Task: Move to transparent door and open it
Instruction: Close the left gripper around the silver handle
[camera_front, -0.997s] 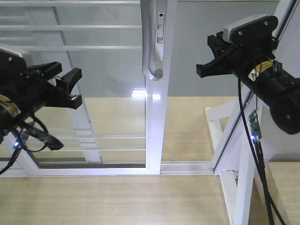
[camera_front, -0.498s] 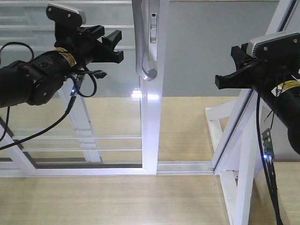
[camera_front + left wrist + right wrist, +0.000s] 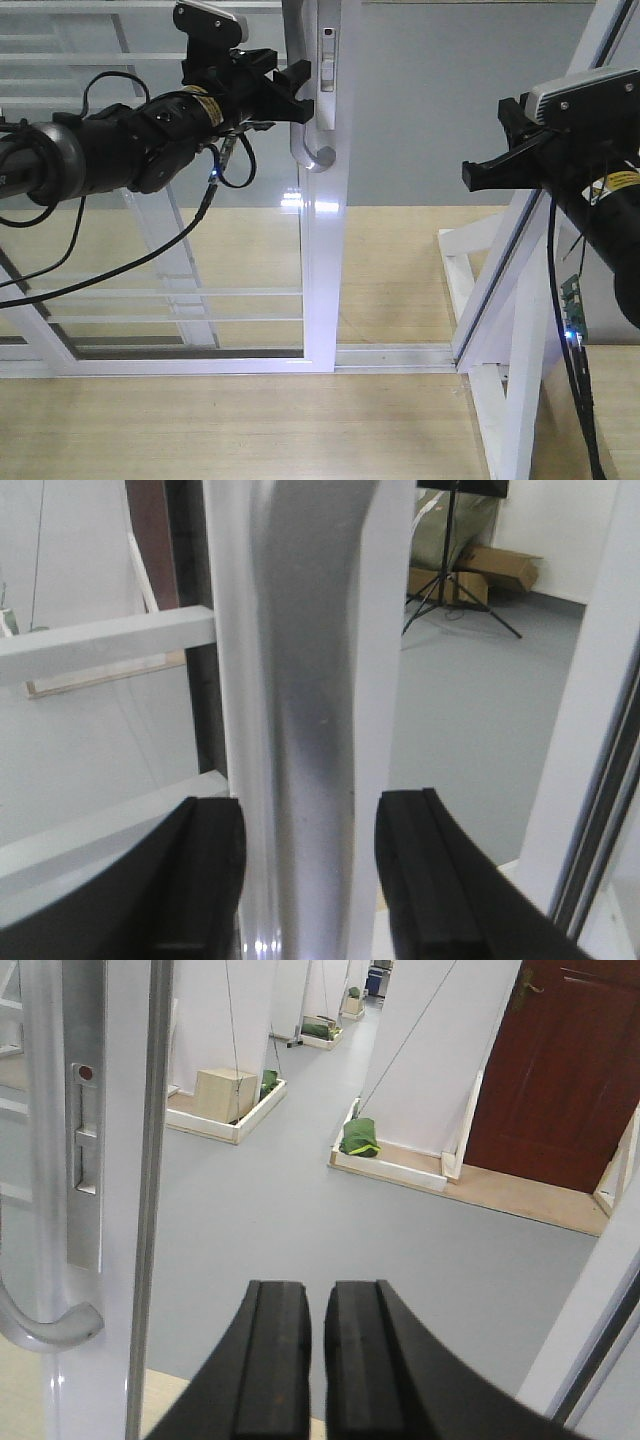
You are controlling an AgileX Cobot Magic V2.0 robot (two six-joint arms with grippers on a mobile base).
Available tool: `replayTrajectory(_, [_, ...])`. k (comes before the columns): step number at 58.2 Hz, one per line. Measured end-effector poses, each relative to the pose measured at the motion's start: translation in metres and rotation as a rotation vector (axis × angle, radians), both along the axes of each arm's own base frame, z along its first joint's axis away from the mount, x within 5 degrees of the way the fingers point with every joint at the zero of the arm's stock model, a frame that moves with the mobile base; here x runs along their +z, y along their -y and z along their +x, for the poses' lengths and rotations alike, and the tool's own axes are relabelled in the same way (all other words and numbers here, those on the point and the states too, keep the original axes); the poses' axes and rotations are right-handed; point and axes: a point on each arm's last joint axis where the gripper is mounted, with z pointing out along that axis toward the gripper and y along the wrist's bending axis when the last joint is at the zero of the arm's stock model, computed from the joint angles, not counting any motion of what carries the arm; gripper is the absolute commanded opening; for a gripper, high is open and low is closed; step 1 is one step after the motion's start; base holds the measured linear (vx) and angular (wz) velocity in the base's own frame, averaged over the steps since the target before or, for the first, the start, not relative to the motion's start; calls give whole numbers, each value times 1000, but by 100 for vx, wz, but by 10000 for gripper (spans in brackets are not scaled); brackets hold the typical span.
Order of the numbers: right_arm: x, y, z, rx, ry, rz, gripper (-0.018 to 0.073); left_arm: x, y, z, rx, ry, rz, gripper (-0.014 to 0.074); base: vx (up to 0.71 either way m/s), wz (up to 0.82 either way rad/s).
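The left pincer [image 3: 310, 875] is released, its black fingers [image 3: 205, 880] straddling the curved grey metal handle [image 3: 300, 680] without visibly pinching it. The handle sits at twelve o'clock in the front view, on the tall white-framed transparent door [image 3: 325, 280]. The right pincer [image 3: 315, 1360], clenched on nothing, hangs at three o'clock. The step in hand is taking hold of the handle. Next, I judge, the left pincer must clench and draw the panel toward nine o'clock.

I'm seeing pale wood floor [image 3: 200, 430] below me; a white track [image 3: 400, 356] runs across it, with a white braced stand [image 3: 518, 400] planted at right.
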Motion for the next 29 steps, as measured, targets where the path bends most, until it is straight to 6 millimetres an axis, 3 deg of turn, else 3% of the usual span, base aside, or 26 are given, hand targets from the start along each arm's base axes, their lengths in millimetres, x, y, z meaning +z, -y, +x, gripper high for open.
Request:
replayTrajectory(19, [0,0,0,1,1,-11,176,-3,9,22,16,-12,15,427,0,0])
replayTrajectory(29, [0,0,0,2,0,-13,176,-3,11,21,21,-30,22,300,0,0])
